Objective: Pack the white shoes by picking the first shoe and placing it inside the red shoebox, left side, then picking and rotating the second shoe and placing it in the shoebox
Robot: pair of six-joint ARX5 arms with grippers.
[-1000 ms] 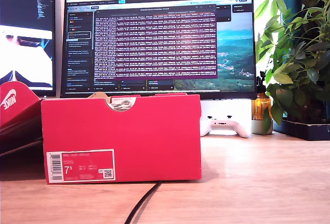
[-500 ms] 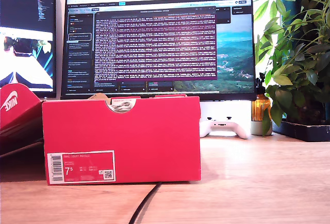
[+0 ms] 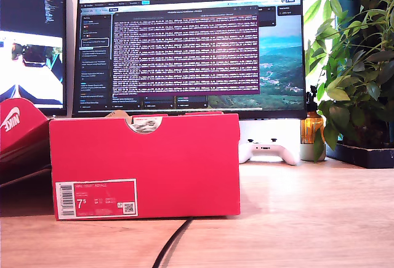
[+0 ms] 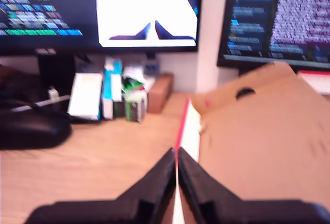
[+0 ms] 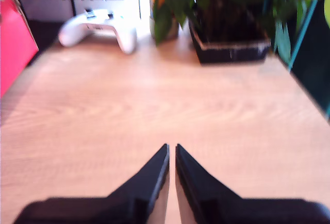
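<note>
wooden counter (image 3: 308,219) below two monitors; the red shoebox (image 3: 144,164) stands with its long side and label facing the exterior view, left of centre. first claw (image 4: 177,157) and second claw (image 5: 171,152) are pressed together, empty.

My first gripper (image 4: 176,157): matte black, two wedge-shaped fingers tapering to sharp tips.
My second gripper (image 5: 171,152): same matte black, same pointed wedges on a broad dark base.
Markings: none visible.

Wooden desk (image 3: 308,219), two monitors (image 3: 191,46) (lit), plant (image 3: 357,64).
</note>
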